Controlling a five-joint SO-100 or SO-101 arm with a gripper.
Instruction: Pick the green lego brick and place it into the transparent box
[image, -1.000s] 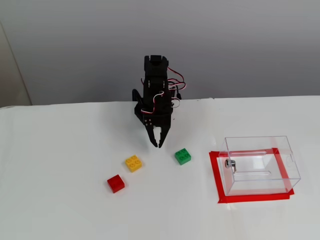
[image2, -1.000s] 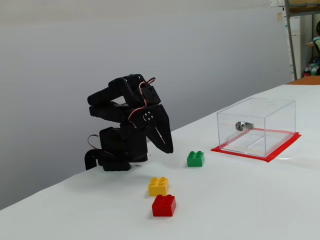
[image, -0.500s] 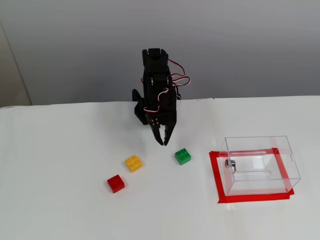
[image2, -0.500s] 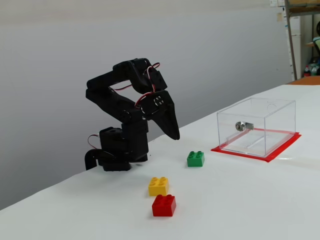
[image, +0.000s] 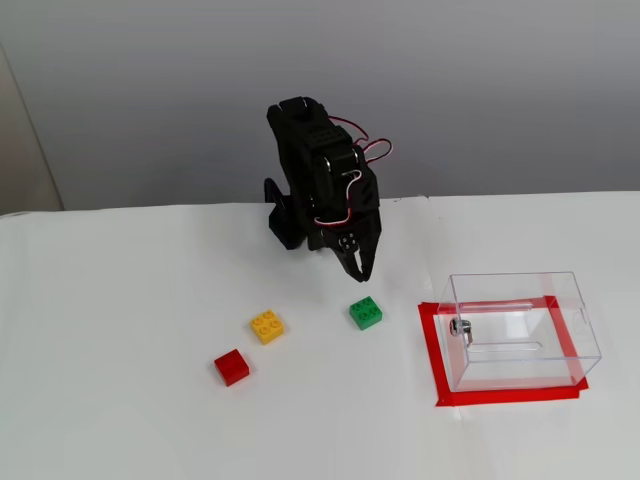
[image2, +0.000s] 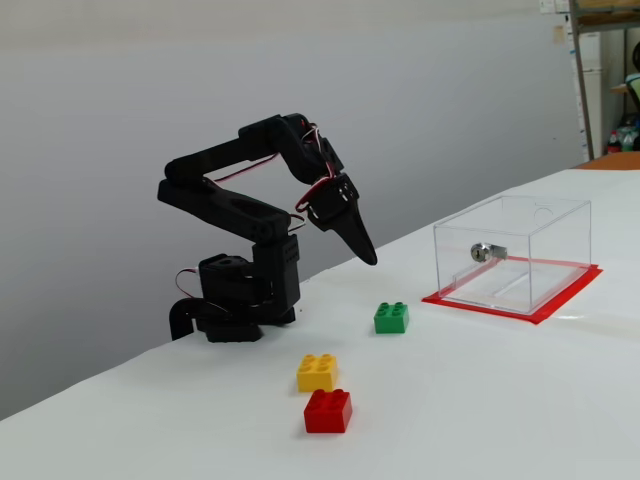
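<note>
Since a second ago the gripper (image: 365, 272) has swung from near the yellow brick (image: 266, 326) toward the green lego brick (image: 365, 312), and hangs in the air just behind it, fingers pressed together, holding nothing. That brick sits flat mid-tabletop, studs up, corners turned slightly; being square, it has no long axis. Nearer the tabletop's right edge in this fixed view stands the transparent box (image: 520, 330) on red tape (image: 432, 350), well apart from the brick.
</note>
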